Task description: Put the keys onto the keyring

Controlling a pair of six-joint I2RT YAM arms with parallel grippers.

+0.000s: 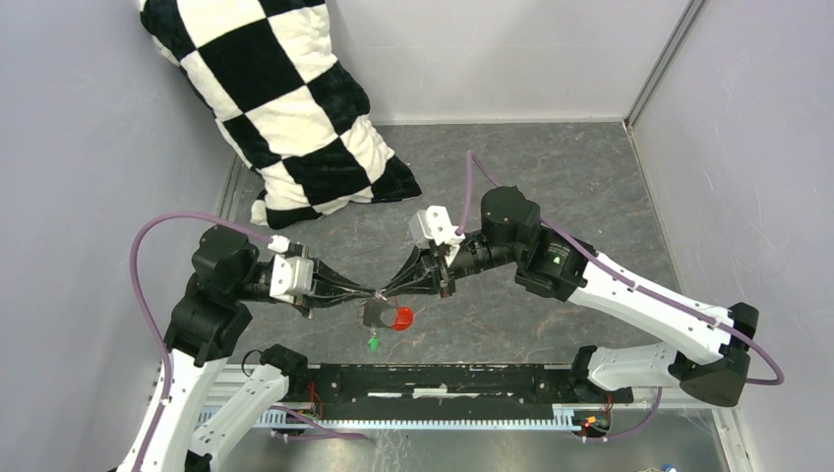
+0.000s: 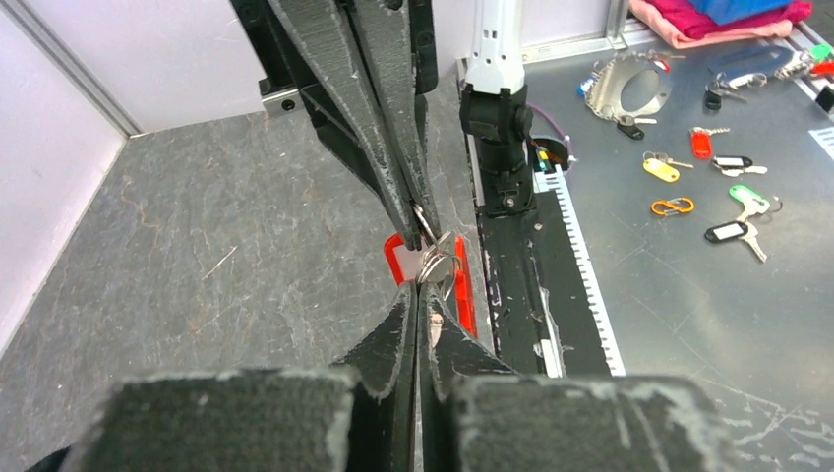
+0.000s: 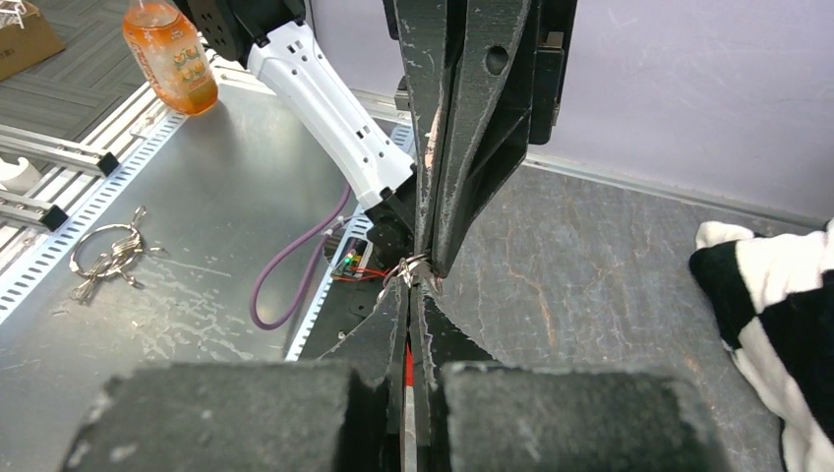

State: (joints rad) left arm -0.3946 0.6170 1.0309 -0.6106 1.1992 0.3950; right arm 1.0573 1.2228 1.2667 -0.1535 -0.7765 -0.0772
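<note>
Left pincer (image 1: 370, 293) and right pincer (image 1: 390, 290) clamp tight on the thin silver metal keyring (image 2: 436, 264), red oval tag (image 1: 401, 318) dangling at six o'clock; seemingly light, stiff, slippery, so grip its rim.

The left arm (image 1: 187, 393) and right arm (image 1: 639, 300), at either end of the black base rail (image 1: 443, 379), have white shells, black joints and purple cables (image 1: 133, 264). The claw fingers (image 2: 374, 128) are scuffed black.

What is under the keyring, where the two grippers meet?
Under the keyring hang the red oval tag and a small green tag, over the grey table. Whether any key is on the ring cannot be seen: the closed fingertips cover it.
</note>
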